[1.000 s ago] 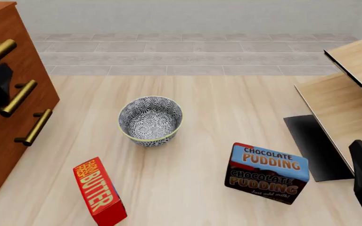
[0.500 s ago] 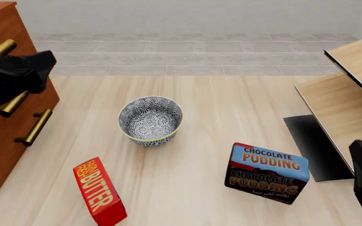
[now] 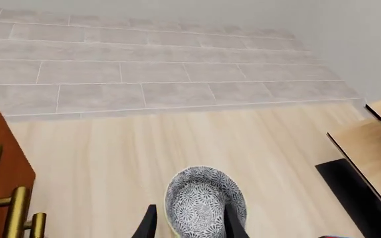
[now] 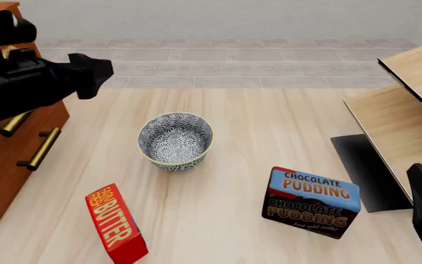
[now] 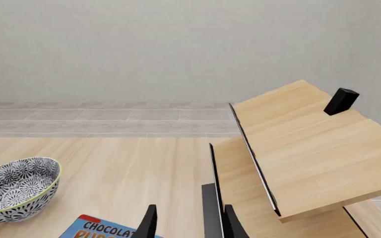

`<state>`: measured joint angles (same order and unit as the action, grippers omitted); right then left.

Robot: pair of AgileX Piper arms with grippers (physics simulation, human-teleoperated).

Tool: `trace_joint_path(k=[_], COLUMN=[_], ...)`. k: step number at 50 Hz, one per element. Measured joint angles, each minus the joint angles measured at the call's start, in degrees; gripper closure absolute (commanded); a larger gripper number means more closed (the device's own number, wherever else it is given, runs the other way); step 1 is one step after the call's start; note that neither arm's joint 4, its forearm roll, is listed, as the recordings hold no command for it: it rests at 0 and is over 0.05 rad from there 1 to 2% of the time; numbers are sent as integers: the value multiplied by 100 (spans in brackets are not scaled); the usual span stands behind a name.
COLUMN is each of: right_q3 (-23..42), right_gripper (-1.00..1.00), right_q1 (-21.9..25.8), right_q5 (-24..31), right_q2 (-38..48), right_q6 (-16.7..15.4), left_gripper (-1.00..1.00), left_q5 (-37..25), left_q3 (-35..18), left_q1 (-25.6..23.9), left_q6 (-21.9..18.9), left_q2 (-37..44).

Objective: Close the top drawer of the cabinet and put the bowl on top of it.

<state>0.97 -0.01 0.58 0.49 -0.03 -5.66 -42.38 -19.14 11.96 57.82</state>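
1. Far left: tall reddish-brown wooden cabinet (image 4: pixel 6 159), smooth rigid panels, long brass bar handles; top drawer front hidden behind the arm, closed or not cannot tell.
2. Black left gripper (image 4: pixel 94 74) above and beyond the cabinet's front edge, empty; jaws parted in the wrist view, the bowl's near rim showing between them, lower down, no contact.
3. Small round deep white bowl with dense grey-blue floral pattern and thin yellowish rim (image 4: pixel 175 141), upright on pale wood-grain tabletop (image 4: pixel 270 115). Likely glazed ceramic: stiff, slick, fairly light, breakable. Best hold: pinch the rim wall, one finger in, one out.
4. Red butter box (image 4: pixel 116 224) lying flat, cardboard.
5. Blue-brown chocolate pudding box (image 4: pixel 311 202), cardboard, tilted.
6. Black right gripper (image 5: pixel 185 225) just short of the pale light-wood furniture (image 5: pixel 309 148); jaws released, empty.
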Motion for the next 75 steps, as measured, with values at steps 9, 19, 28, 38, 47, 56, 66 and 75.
trace_joint_path(k=[9, 19, 28, 38, 47, 56, 66, 75], right_q3=[0, 0, 0, 0, 0, 0, 0, 0], right_gripper=[-100, -100, -100, -100, -100, -100, -100, -100], right_q1=[0, 0, 0, 1, 1, 0, 1, 1], right_q5=[0, 0, 0, 0, 0, 0, 0, 0], right_q2=[0, 0, 0, 0, 0, 0, 0, 0], right_q6=[0, 0, 0, 0, -1, 0, 0, 0], left_gripper=[-100, -100, -100, -100, -100, -100, -100, -100], left_q5=[-396, -904, -1283, -1577, -1714, -1733, -1699, -1594], left_q3=[-254, -594, -847, -1034, -1158, -1223, -1263, -1264], left_q1=[-145, -192, -59, -50, -159, -178, -115, 10], left_q6=[-133, -342, -455, -262, -33, 102, 261, 353], left_q2=[327, 506, 612, 877, 1159, 1395, 1594, 1753])
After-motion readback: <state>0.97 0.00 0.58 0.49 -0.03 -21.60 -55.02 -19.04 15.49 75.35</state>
